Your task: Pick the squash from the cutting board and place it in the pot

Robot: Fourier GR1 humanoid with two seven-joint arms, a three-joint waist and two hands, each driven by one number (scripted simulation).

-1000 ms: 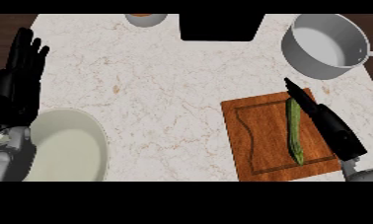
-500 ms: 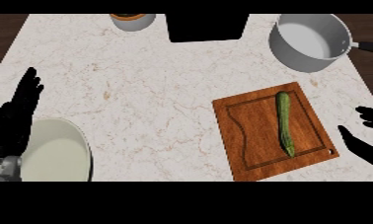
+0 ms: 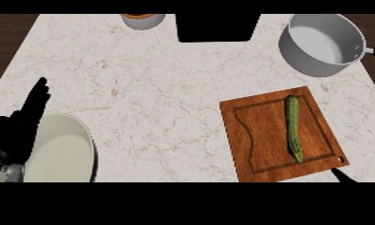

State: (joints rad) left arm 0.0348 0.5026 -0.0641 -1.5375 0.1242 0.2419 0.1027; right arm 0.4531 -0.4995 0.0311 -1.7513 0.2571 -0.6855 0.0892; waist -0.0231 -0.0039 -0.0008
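At the near edge of the table (image 3: 168,95), low on the right, only a black tip of the right hand (image 3: 341,175) pokes into view just past the corner of the cutting board (image 3: 256,140), touching nothing, and too little of it shows to tell whether its fingers are released or clenched. Over on the left, the left hand (image 3: 28,115) rests with straight, released fingers beside a pale plate (image 3: 62,152), holding nothing. Nearer the middle-right, the squash (image 3: 293,127), long and green, lies flat along the right part of the board, ungrasped. Farther back on the right stands the grey pot (image 3: 322,45), with nothing visible inside it and well apart from the board. Along the far edge sit a small orange-rimmed bowl (image 3: 143,20) and a dark rectangular object (image 3: 218,27). Judging from this, no part of the task is done: reaching, grasping, lifting, carrying to the pot and releasing all remain.
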